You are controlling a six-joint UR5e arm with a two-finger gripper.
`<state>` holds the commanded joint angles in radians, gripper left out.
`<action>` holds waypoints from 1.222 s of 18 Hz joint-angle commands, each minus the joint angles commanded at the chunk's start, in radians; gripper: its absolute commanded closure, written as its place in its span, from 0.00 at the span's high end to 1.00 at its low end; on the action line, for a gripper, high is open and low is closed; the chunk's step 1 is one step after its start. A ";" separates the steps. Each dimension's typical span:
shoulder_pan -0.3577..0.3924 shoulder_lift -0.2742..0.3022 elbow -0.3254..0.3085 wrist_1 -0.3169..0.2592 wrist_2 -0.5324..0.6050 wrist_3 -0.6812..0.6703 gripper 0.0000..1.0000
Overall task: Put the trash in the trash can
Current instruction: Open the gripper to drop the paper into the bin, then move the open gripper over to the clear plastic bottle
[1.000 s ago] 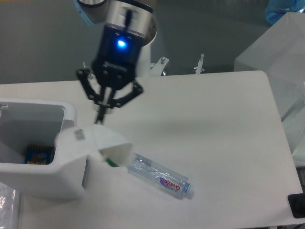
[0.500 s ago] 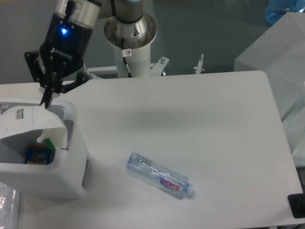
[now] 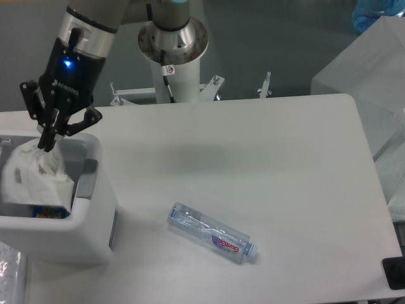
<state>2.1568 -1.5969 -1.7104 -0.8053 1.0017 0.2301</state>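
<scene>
Wrapper first: the white, crumpled sheet now sits down inside the mouth of the trash can, where half a second ago it was spread flat across the rim, and a second ago it dangled out over the surface beside the bottle. The claw hangs right above it at the can's back edge, fingertips drawn close together and apparently still pinching the wrapper's top corner, though whether it has let go I cannot tell for certain. By my reading, piece one is as good as delivered once those fingers part.

Piece two is untouched: the clear bottle with its purple-red label lies on its side on the white surface, well apart from the can, cap end pointing right and down. Something blue and yellow peeks out inside the can beneath the wrapper.

Around that, the arm's base stands behind the surface, and frosted translucent boxes are stacked at the right.
</scene>
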 joint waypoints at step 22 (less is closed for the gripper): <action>0.439 -0.191 0.014 0.014 0.238 -0.320 1.00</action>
<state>2.5955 -1.7883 -1.6966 -0.7915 1.2393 -0.0903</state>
